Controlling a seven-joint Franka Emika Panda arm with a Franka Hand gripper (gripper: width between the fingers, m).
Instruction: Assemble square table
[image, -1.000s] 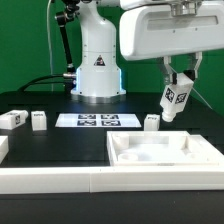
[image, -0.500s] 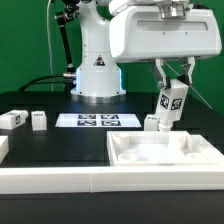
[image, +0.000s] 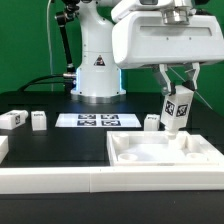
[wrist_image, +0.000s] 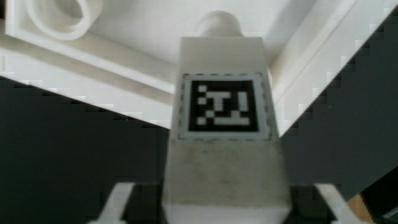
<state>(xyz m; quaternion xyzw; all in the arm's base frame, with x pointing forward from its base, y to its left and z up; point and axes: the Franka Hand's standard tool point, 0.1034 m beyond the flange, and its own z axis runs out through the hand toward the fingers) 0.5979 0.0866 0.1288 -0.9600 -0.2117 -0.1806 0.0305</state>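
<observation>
now the leg (image: 178, 108) hangs a little lower in the exterior view than before, above the far corner of the tabletop (image: 165, 160). the gripper (image: 179, 90) is clamped on its upper end. it looks light, stiff and smooth; hold its flat sides.

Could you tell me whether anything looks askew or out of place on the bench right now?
Only the leg held in the end effector looks off. It hangs tilted rather than upright, near the far rim of the square tabletop. Nothing else stands out.
</observation>
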